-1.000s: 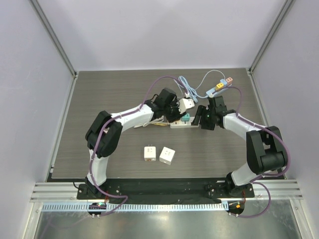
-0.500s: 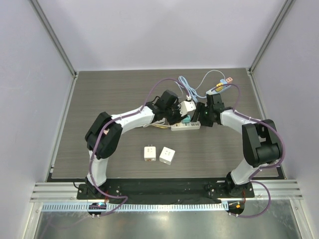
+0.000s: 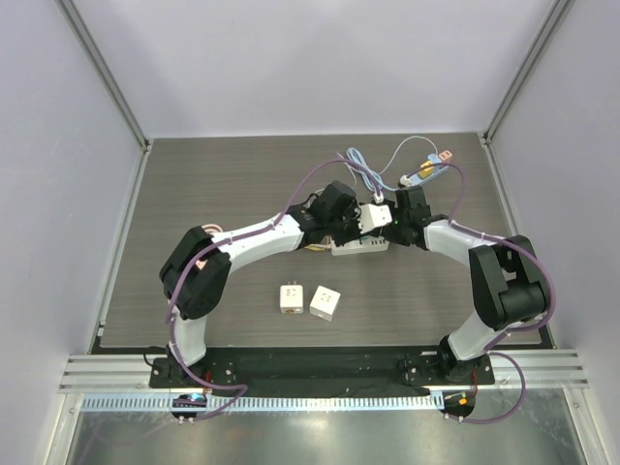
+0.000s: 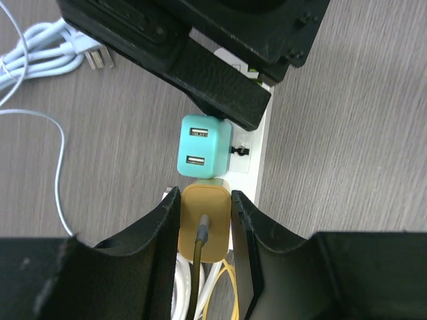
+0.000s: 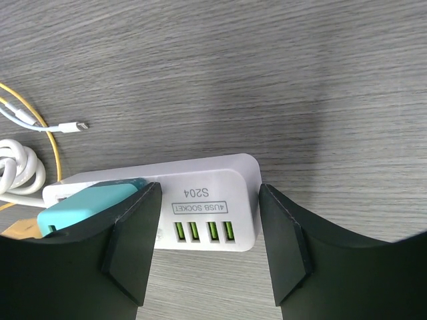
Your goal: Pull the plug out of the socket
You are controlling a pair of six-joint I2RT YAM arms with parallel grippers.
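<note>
A white power strip [image 3: 360, 246] lies at mid-table. A mustard plug [image 4: 205, 217] with a dark cord is held just above it, next to a teal USB adapter [image 4: 203, 147]. My left gripper [image 4: 205, 200] is shut on the mustard plug, one pad against each side. My right gripper [image 5: 209, 220] is open and straddles the strip's USB end [image 5: 213, 180]. Its left finger [image 5: 137, 240] is over the teal adapter [image 5: 90, 203], and its right finger is just off the strip's end. In the top view the two grippers [image 3: 351, 225] [image 3: 387, 221] meet over the strip.
Two white adapters [image 3: 289, 298] [image 3: 325, 302] lie loose in front of the strip. Pale blue and white cables [image 3: 387, 174] with coloured connectors [image 3: 426, 170] trail to the back right. A yellow cable [image 5: 27, 107] and a coiled white cord [image 5: 17, 167] lie beside the strip.
My left gripper moved up a little with the plug at the strip. My right gripper barely moved over the strip's end. The two grippers are now close together.
</note>
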